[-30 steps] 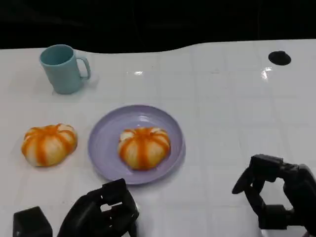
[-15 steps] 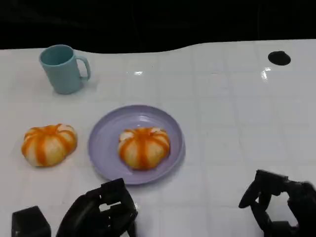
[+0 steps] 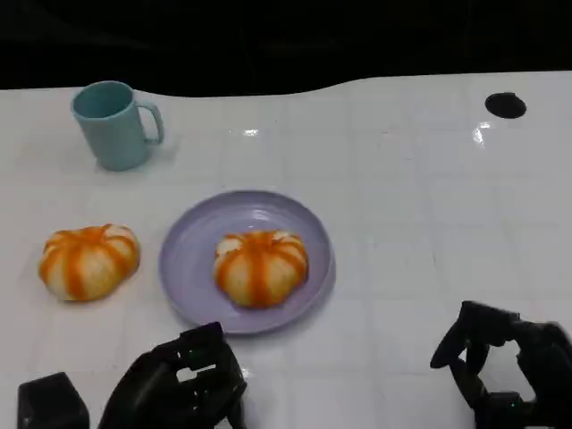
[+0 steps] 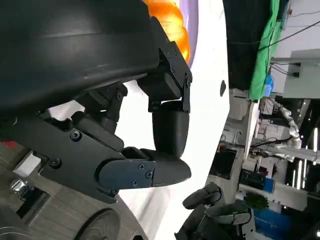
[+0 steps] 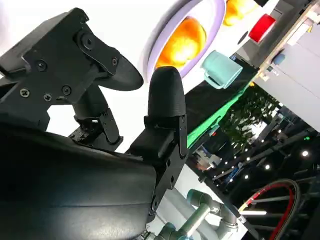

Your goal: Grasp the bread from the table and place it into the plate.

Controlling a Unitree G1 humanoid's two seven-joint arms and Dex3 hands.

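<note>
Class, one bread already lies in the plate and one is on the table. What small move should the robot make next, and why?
Probably reach the left hand toward the bread on the table: it lies left of the plate, nearer that hand, which holds nothing.

Both hands, left hand (image 3: 179, 389) and right hand (image 3: 505, 371), seemingly empty, cut off by head view's lower edge.
</note>
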